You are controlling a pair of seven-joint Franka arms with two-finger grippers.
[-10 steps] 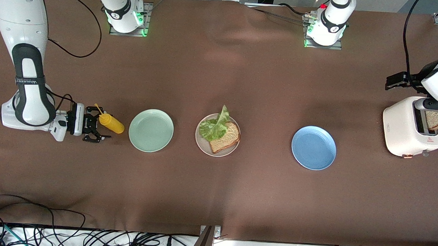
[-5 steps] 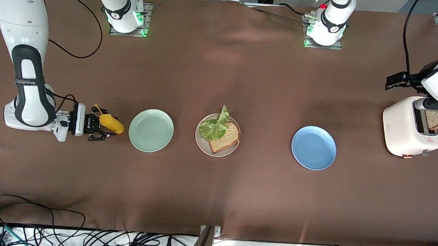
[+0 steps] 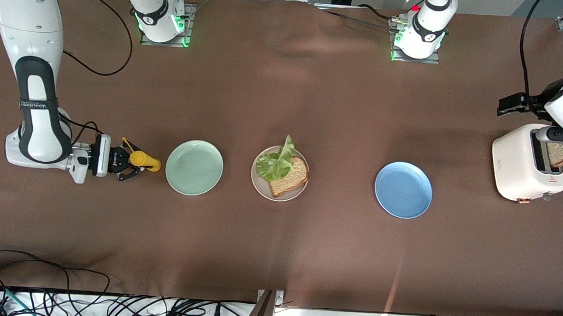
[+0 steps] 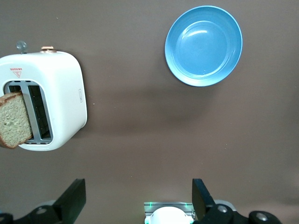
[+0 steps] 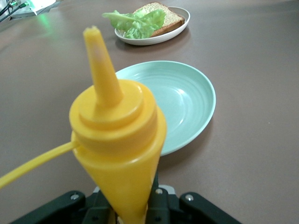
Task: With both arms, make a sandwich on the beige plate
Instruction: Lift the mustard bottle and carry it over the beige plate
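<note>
The beige plate (image 3: 257, 183) sits mid-table with one toast slice (image 3: 291, 175) on it and a lettuce leaf (image 3: 275, 161) lying over that slice. A second toast slice (image 3: 560, 155) sticks out of the white toaster (image 3: 516, 163) at the left arm's end. My left gripper (image 4: 135, 203) hangs open and empty in the air by the toaster. At the right arm's end, my right gripper (image 3: 134, 164) is low at the table, shut on the base of a yellow squeeze bottle (image 3: 147, 161) whose nozzle points up.
A mint-green plate (image 3: 194, 167) lies between the yellow bottle and the beige plate. A blue plate (image 3: 403, 190) lies between the beige plate and the toaster. Loose cables (image 3: 43, 280) run along the table's near edge.
The right gripper has shut on the yellow bottle, which has swung into line with the gripper. The left arm has barely moved.
</note>
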